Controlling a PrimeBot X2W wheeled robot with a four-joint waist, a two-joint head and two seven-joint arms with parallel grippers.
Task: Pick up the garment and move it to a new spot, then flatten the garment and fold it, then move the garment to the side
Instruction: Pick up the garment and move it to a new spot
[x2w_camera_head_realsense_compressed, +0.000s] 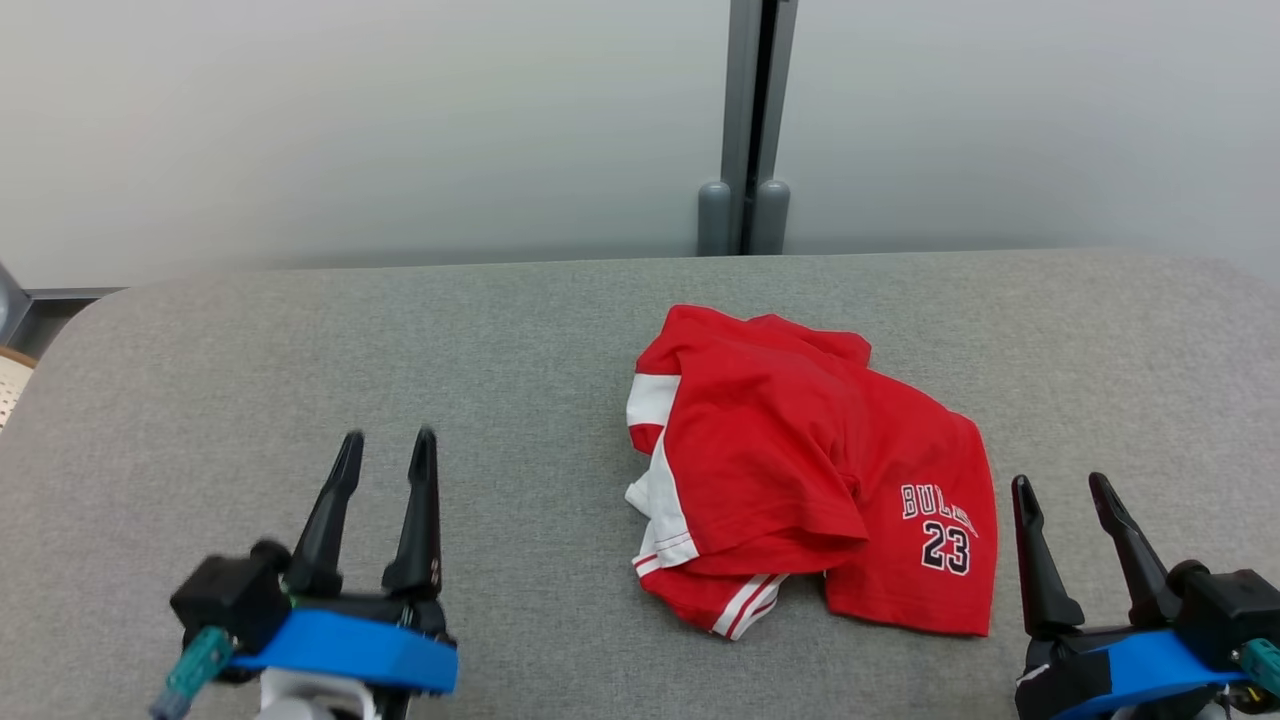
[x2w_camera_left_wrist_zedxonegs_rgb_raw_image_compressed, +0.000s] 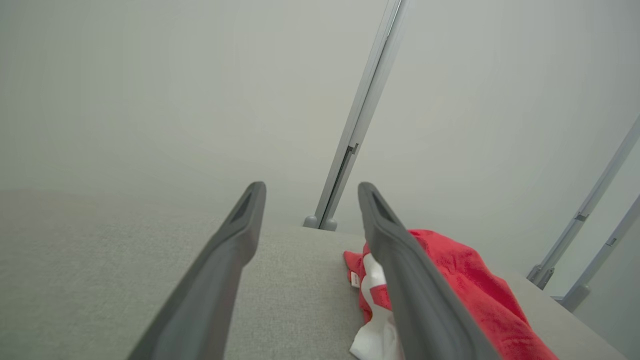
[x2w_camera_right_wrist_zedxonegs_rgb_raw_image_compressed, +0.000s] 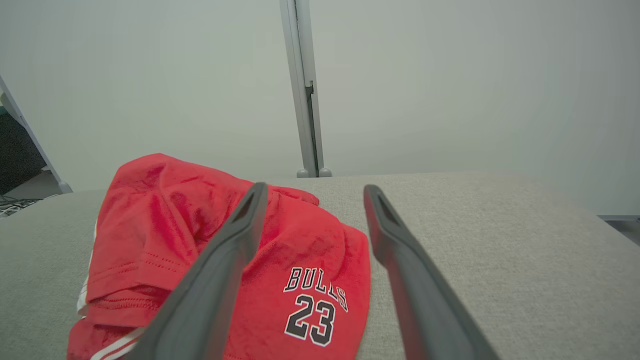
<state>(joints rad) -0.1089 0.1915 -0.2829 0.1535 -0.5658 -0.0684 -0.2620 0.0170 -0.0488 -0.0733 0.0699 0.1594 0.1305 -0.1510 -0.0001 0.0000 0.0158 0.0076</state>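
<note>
The garment (x2w_camera_head_realsense_compressed: 810, 470) is a red sports jersey with white stripes and "BULLS 23" printed on it, lying crumpled right of centre on the grey padded table (x2w_camera_head_realsense_compressed: 400, 340). My left gripper (x2w_camera_head_realsense_compressed: 385, 450) stands open at the lower left, well apart from the cloth, nothing between its fingers. My right gripper (x2w_camera_head_realsense_compressed: 1062, 488) is open at the lower right, just beside the jersey's right edge. In the left wrist view the garment (x2w_camera_left_wrist_zedxonegs_rgb_raw_image_compressed: 465, 280) lies past my left gripper (x2w_camera_left_wrist_zedxonegs_rgb_raw_image_compressed: 311, 192), partly behind the right finger. In the right wrist view the garment (x2w_camera_right_wrist_zedxonegs_rgb_raw_image_compressed: 210, 240) spreads to the left behind my right gripper (x2w_camera_right_wrist_zedxonegs_rgb_raw_image_compressed: 311, 194).
A pale wall with a grey vertical post (x2w_camera_head_realsense_compressed: 745, 130) runs behind the table's far edge. The table's rounded left corner (x2w_camera_head_realsense_compressed: 70, 340) drops off beside a wicker object (x2w_camera_head_realsense_compressed: 12, 385). Bare grey surface stretches left of the jersey.
</note>
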